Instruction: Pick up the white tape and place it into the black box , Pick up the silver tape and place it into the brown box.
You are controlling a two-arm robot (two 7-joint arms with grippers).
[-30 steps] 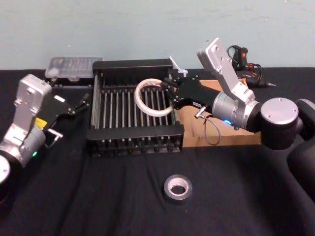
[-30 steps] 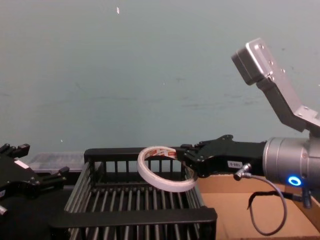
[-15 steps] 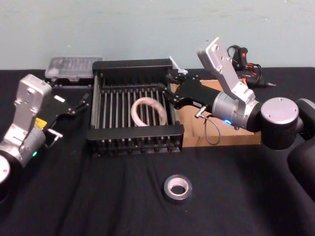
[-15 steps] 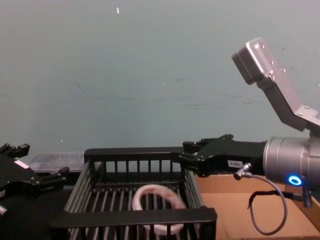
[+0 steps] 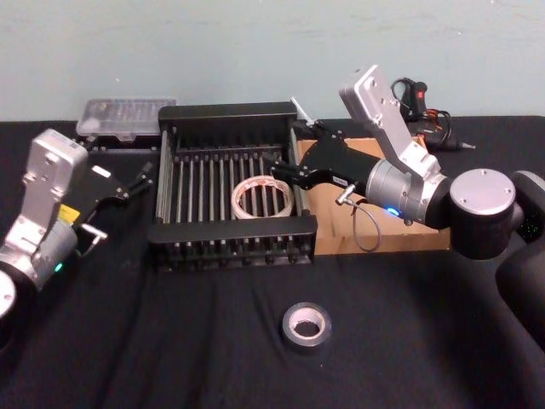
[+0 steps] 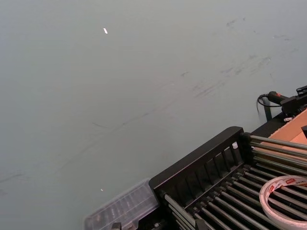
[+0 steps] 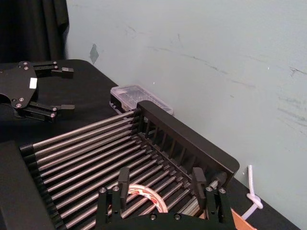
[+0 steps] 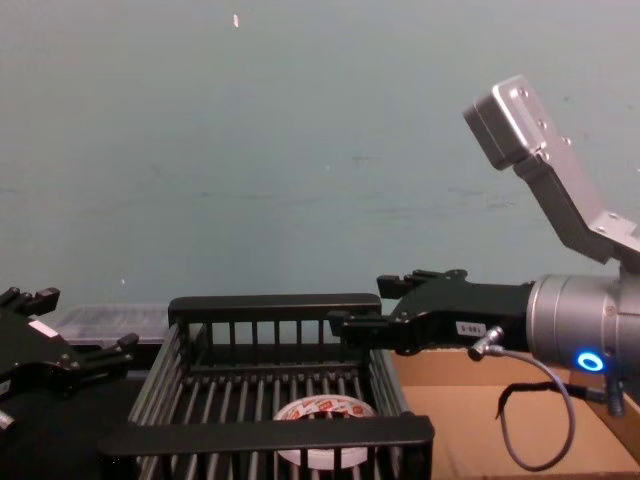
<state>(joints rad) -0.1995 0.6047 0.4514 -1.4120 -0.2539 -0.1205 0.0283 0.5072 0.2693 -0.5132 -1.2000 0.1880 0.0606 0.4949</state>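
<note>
The white tape [image 5: 262, 198] lies flat on the slatted floor of the black box [image 5: 234, 230], near its front right; it also shows as the white roll [image 8: 322, 412] in the chest view and as the roll [image 7: 144, 191] below the right wrist. My right gripper [image 5: 289, 146] hangs open over the basket's right side, above the roll and apart from it, its fingers [image 7: 123, 179] spread wide. The silver tape [image 5: 307, 326] rests on the black cloth in front. The brown box [image 5: 409, 239] sits to the right of the basket, under my right arm. My left gripper [image 5: 140, 175] stands open, left of the basket.
A clear plastic case [image 5: 128, 115] lies behind the basket's left corner. A black tool with a cord [image 5: 421, 102] lies at the back right, against the wall. A white cord end [image 5: 302, 111] pokes up by the basket's far right corner.
My right gripper has opened and let go of the white tape. The roll fell into the black basket and settled flat. The left arm stayed still.
</note>
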